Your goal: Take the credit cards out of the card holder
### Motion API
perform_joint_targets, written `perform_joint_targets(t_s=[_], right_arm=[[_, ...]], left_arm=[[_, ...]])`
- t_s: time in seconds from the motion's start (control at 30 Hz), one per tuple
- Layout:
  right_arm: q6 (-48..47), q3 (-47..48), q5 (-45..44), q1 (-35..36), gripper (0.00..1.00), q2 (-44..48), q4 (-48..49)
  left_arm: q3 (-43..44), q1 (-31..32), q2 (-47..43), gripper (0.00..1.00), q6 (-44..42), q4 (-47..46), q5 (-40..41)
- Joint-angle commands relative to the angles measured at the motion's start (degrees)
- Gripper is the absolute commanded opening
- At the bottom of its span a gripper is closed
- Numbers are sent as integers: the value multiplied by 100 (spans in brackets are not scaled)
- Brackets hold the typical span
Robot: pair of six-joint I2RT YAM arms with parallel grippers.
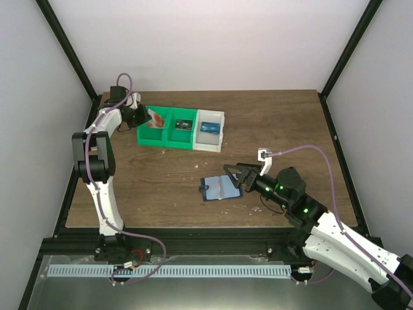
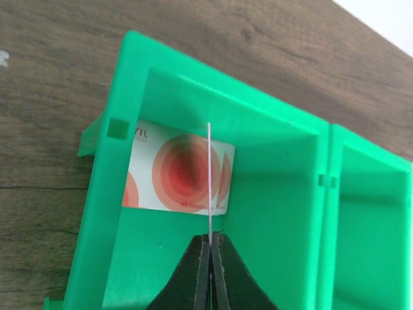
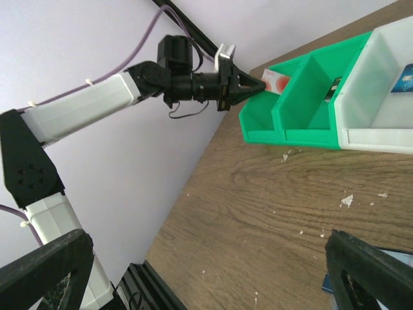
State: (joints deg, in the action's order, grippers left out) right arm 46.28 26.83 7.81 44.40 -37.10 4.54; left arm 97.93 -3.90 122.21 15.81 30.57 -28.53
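The card holder (image 1: 220, 188) lies flat on the table, dark navy with a paler pocket panel; only a corner of it (image 3: 326, 284) shows in the right wrist view. My left gripper (image 1: 143, 117) is shut on a credit card (image 1: 155, 118) and holds it over the left compartment of the green bin (image 1: 164, 143). In the left wrist view this card (image 2: 210, 181) stands edge-on in my shut gripper (image 2: 210, 240). A second credit card (image 2: 171, 174) lies in that compartment. My right gripper (image 1: 236, 175) is open at the holder's right edge, wide open and empty (image 3: 210, 245).
The green bin (image 2: 122, 84) has two compartments; the middle one holds a dark card (image 1: 184, 125). A white bin (image 1: 213, 145) joined on its right holds a blue card (image 1: 208, 127). Small white crumbs lie on the wood. Black frame rails border the table.
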Motion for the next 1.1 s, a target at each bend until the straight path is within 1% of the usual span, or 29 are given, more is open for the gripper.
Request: perform_joint_targets(t_s=[0.0, 0.13, 0.27, 0.5, 0.57, 0.77, 0.93, 1.07], right_arm=[[49, 65, -291, 20, 100, 238, -29], [162, -63, -398, 19, 100, 434, -38], [154, -69, -465, 17, 100, 581, -230], [201, -83, -601, 16, 100, 821, -338], [206, -81, -605, 20, 100, 861, -360], [209, -140, -676, 16, 100, 805, -416], [313, -187, -758, 15, 100, 829, -465], [347, -184, -896, 17, 100, 934, -546]], left_arm=[[133, 8, 158, 4, -83, 59, 29], [317, 36, 314, 7, -99, 142, 30], [304, 71, 361, 12, -83, 70, 79], [358, 183, 443, 11, -20, -46, 207], [358, 204, 443, 15, -17, -49, 284], [358, 223, 351, 16, 7, -149, 406], [358, 219, 247, 22, 13, -116, 638], [184, 223, 94, 25, 90, -262, 751]])
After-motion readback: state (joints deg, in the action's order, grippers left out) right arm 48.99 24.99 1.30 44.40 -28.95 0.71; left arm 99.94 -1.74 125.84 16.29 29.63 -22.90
